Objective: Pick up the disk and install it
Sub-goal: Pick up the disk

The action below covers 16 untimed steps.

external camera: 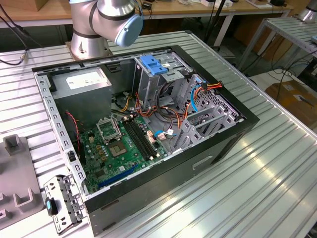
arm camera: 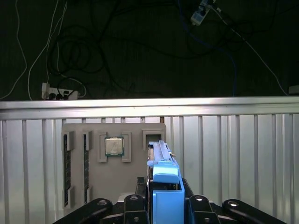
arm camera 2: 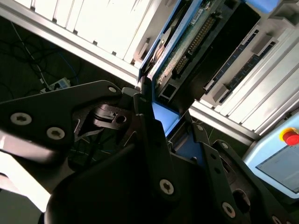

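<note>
1. I judge the pick-up done or nearly so. In both wrist views the gripper (arm camera: 166,203) (arm camera 2: 170,126) is clamped on the disk (arm camera: 161,161) (arm camera 2: 187,51), with its fingers (arm camera: 133,201) pressed against either side of the blue carrier. The drive stands on edge between them.
2. In the first wrist view the disk sits over a grey holding tray (arm camera: 93,196), just beside a CPU (arm camera: 114,146) and memory modules (arm camera: 67,163). I cannot tell whether it has cleared its slot.
3. Installing is left to do, I judge, since the disk is at the tray and well apart from the open computer case (external camera: 247,119) at the centre of the exterior view.
4. Inside the case, the drive cage (external camera: 158,84) stands at upper centre. Orange cables (external camera: 163,111) and a light-blue cable (external camera: 194,101) crowd the space around it and could snag the carrier.
</note>
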Each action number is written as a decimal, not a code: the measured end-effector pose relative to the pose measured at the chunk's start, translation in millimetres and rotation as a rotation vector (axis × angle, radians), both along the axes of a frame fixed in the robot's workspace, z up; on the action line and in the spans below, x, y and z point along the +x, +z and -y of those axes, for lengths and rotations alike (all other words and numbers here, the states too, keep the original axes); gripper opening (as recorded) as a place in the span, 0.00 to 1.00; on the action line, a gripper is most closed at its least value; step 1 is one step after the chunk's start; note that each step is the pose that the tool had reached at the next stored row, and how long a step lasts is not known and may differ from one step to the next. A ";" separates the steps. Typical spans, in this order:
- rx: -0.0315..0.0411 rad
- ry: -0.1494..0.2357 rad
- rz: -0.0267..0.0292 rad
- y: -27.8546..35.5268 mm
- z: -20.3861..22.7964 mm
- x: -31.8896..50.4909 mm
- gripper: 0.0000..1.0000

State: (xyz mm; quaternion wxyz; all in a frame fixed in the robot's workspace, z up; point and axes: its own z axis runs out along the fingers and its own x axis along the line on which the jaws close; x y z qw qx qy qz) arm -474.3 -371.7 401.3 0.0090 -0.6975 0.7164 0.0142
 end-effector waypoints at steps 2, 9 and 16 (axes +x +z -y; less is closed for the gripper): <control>0.0000 0.000 -0.0001 1.1 0.0 0.0 0.37; 0.0000 0.000 -0.0001 7.3 0.0 0.0 0.37; 0.0000 0.000 0.0000 11.9 0.0 0.0 0.37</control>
